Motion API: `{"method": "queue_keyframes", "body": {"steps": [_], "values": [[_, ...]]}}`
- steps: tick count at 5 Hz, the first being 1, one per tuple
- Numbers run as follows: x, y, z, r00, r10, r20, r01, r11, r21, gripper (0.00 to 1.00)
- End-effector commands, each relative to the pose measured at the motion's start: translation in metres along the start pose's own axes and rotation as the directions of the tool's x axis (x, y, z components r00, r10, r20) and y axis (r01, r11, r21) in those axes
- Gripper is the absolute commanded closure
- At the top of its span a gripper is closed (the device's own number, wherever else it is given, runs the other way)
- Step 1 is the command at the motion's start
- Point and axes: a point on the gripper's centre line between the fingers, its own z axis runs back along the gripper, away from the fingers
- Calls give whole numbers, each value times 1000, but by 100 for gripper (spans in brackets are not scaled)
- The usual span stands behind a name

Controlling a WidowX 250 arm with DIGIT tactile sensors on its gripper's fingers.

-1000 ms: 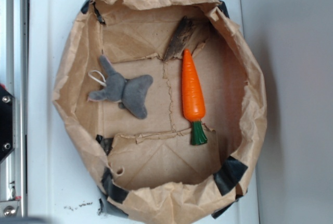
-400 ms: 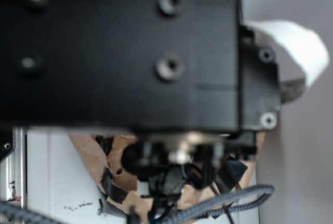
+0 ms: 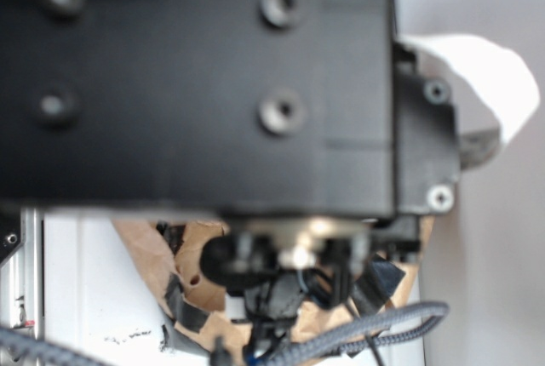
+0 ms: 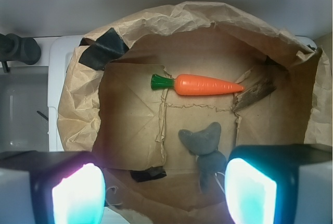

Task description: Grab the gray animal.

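In the wrist view the gray animal [image 4: 204, 146] lies on the floor of the brown paper bag tray [image 4: 78, 104], below the orange carrot [image 4: 203, 85]. A white string loop shows at its lower side. My gripper [image 4: 164, 193] hangs above the tray's near wall, open, with nothing between the glowing pads [image 4: 78, 193]. The animal sits just inside the right pad, well below it. In the exterior view the black arm body [image 3: 196, 85] fills the frame and hides the animal and the carrot.
A dark scrap of bark-like material [image 4: 255, 92] lies right of the carrot tip. Black tape patches [image 4: 104, 47] hold the crumpled tray walls. The tray rests on a white surface [image 3: 94, 281]; cables [image 3: 366, 328] hang under the arm.
One second ago the exterior view showed the whole tray with the animal and carrot; the arm has since moved in front of the camera and covers them. Almost nothing differs over the last 0.4 s.
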Motion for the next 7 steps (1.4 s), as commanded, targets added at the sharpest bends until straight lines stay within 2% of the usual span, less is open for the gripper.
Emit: {"method": "queue_keyframes", "body": {"steps": [1, 2, 3, 4, 5, 6, 7], "values": [[9, 19, -83, 999, -3, -32, 6, 995, 96, 0], [5, 34, -108, 998, 9, -65, -1, 992, 125, 0], [-5, 42, -129, 988, -45, -146, 57, 995, 83, 0], [-24, 48, -144, 977, -60, -203, 89, 986, 140, 0], [-35, 54, -157, 969, -80, -233, 108, 988, 108, 0], [-47, 44, -178, 933, -84, -350, 128, 987, 102, 0], [-53, 42, -193, 941, -31, -337, 84, 986, 141, 100]]}}
